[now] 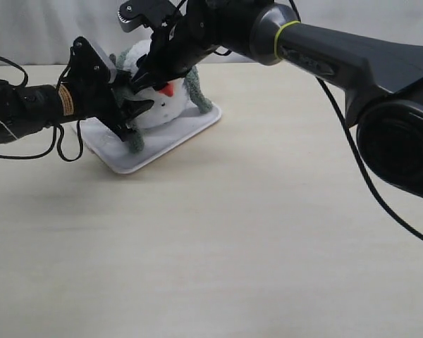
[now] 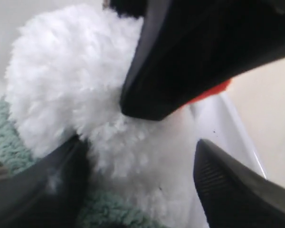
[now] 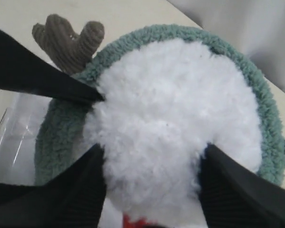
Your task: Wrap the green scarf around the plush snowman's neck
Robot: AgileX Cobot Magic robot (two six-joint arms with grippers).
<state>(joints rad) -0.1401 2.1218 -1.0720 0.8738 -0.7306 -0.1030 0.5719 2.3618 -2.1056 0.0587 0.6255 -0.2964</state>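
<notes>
Presently the plush snowman (image 1: 158, 107) lies on a white tray (image 1: 187, 137) on the table (image 1: 233, 232), with the green scarf (image 3: 261, 104) curving round behind its head. Left gripper (image 2: 138, 147): jaws wide, straddling the white fluff, holding nothing. Right gripper (image 3: 153, 152): 2 fingers (image 3: 242, 190) flank the head, touching it; grip cannot be confirmed.
</notes>
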